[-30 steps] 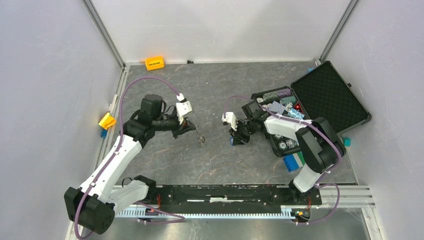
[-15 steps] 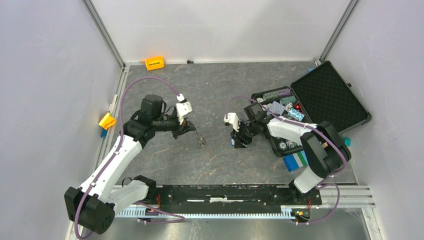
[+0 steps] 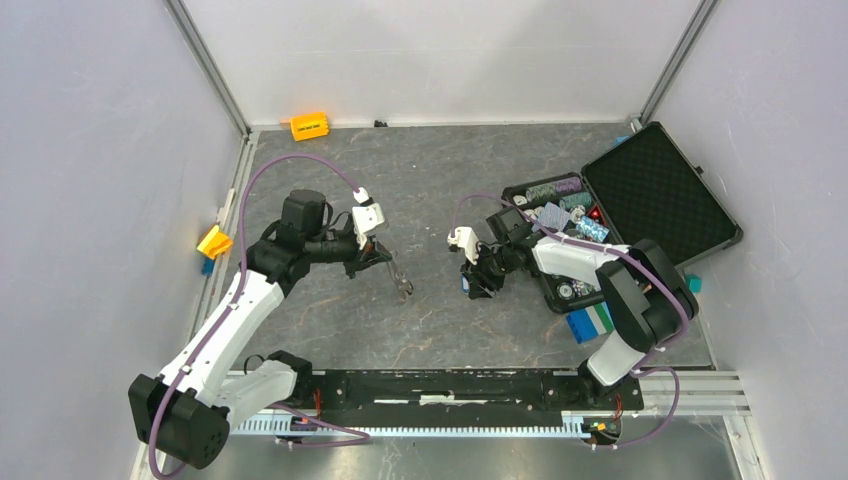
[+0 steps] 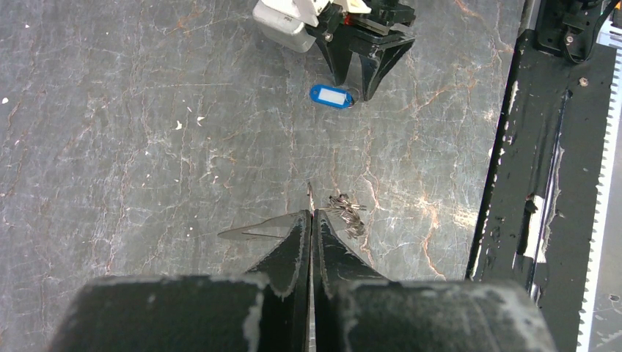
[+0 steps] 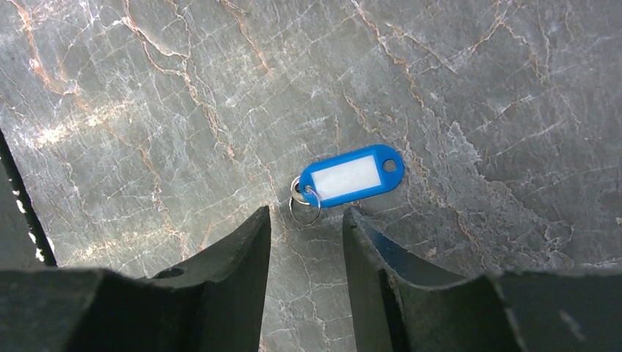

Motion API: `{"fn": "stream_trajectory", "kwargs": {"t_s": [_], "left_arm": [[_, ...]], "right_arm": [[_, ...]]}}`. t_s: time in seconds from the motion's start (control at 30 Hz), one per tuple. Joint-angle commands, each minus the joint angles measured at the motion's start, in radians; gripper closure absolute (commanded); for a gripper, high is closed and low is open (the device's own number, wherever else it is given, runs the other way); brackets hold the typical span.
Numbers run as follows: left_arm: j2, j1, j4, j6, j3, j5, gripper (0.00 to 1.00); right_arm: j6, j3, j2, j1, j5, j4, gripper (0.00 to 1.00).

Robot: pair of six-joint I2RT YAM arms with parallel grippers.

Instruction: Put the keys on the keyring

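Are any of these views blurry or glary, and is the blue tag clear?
Right wrist: blue tag crisp, faint sheen on the table at left. Left wrist: table sharp, the left gripper, shut on the keyring, blurs near the lens. Top external: even soft light, tag barely a speck.

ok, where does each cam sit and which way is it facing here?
Top external: above and behind the bases, looking down on the table; both arms show whole, left pincer and right pincer pointing towards each other.
Left wrist: behind its own shut pincer, which pinches what looks like the keyring; it faces across the table at the right pincer.
Right wrist: looks steeply down through its open pincer at the blue tag.
Shared: both wrist views show the blue tag.
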Motion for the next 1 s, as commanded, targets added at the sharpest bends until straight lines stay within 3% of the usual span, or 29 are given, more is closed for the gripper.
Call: {"fn": "stream_trajectory", "kwargs": {"t_s": [0.0, 0.27, 0.8, 0.97], "left_arm": [[-0.009, -0.004, 0.046, -0.016, 0.007, 0.021, 0.98], [-0.016, -0.004, 0.047, -0.017, 0.0, 0.018, 0.98], [-0.024, -0.004, 0.048, -0.009, -0.009, 0.012, 0.98], [-0.027, -0.004, 0.055, -0.011, -0.017, 0.005, 0.98]], "right_arm": [[0.013, 0.006, 0.015, 0.007, -0.008, 0.016, 0.55], [0.017, 0.001, 0.031, 0.016, -0.02, 0.023, 0.61], [0.011, 0.039, 0.02, 0.018, -0.019, 0.01, 0.92], [0.007, 0.058, 0.017, 0.018, -0.033, 0.001, 0.96]]}}
